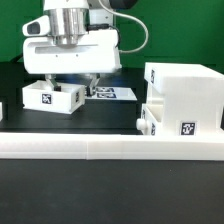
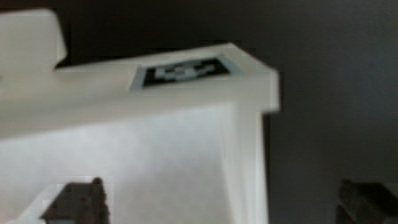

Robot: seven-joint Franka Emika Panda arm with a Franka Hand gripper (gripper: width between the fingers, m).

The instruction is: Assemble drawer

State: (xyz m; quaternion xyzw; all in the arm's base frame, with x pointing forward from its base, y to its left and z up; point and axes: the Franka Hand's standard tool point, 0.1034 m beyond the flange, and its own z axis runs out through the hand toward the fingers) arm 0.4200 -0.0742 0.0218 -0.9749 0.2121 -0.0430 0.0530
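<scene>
My gripper (image 1: pixel 70 82) hangs with its fingers (image 2: pixel 71 203) spread wide, pinching nothing, just over a small open tray (image 1: pixel 52 97); I cannot see what is inside it. The tray lies lengthwise across the exterior view. The tall housing (image 1: pixel 185 92) stands well apart at that view's right, with a second tray (image 1: pixel 150 121) at its base.

Single arm reaching in from above, wrist held vertical, white gripper (image 1: pixel 70 84) pointing straight down, low in its reach, dark fingers (image 1: pixel 93 82) spread wide, nothing pinched between them, wrist view showing both fingertips (image 2: pixel 75 200) far apart.
</scene>
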